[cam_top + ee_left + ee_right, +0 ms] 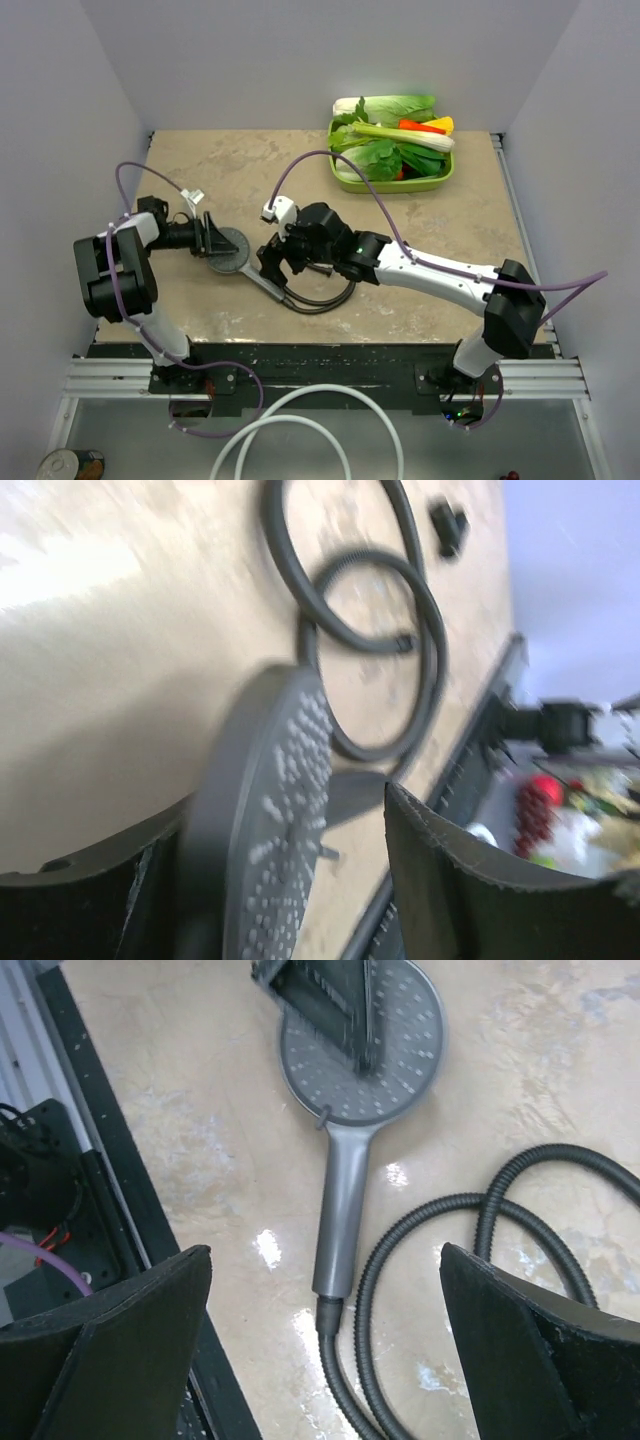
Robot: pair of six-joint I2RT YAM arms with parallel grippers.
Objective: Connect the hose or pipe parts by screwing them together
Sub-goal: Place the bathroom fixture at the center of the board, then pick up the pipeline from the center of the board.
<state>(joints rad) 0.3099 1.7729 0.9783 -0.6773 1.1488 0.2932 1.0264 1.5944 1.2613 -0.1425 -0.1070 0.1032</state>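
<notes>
Left gripper: jaws parted, with the round disc of the shower head sitting between them. The finger on the nozzle side has a clear gap to the face. The other finger is behind the disc, and I can't tell if it touches, since that wrist view is smeared with blur. From the right wrist camera, one of those fingers covers the top of the disc.

Right gripper: jaws spread wide with nothing in them, hanging over the grey handle, which is tilted, its head end up off the table.

The black hose meets the butt of the handle, but I can't make out whether the threads are engaged. Its loops lie to the right of the handle and get cut off by the frame edge. In the overhead view the right gripper hides much of the handle and the arm covers part of the loops. The small T fitting is just a dark blur beyond the loops, apart from them.

The left arm is folded up at the left edge, forearm reaching right, gripper low. The right arm stretches from the near right toward the middle, wrist tipped down.

At the far right sits a green tray of vegetables, well apart. A thick white hose loops below the near edge, cut off.
</notes>
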